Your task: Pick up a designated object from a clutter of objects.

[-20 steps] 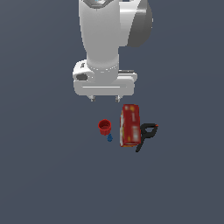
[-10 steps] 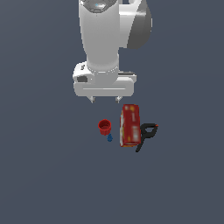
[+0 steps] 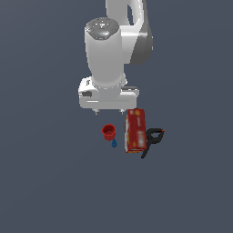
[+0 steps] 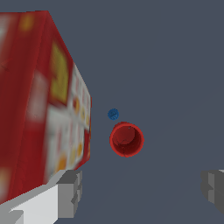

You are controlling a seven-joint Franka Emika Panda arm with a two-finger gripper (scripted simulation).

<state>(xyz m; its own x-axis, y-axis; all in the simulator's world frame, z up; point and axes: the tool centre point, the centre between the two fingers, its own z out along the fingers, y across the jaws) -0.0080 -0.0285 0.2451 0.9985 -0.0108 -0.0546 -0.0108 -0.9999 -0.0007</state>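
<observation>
The small red cup (image 3: 108, 132) stands upright on the dark floor, its open mouth showing in the wrist view (image 4: 126, 139). My gripper (image 3: 108, 111) hangs open and empty right above it, apart from it. In the wrist view the two grey fingertips (image 4: 70, 192) stand wide apart, with the cup between their lines. The red printed box (image 3: 136, 130) lies just to the exterior view's right of the cup and looks large in the wrist view (image 4: 39, 100). The tiny blue piece (image 3: 114, 144) lies close beside the cup and also shows in the wrist view (image 4: 113, 114).
The black clamp with orange tips (image 3: 151, 140) lies against the far side of the box, at the exterior view's right. One finger is close to the box's edge in the wrist view.
The gripper has come down a little toward the red cup, still open. The objects have not moved.
</observation>
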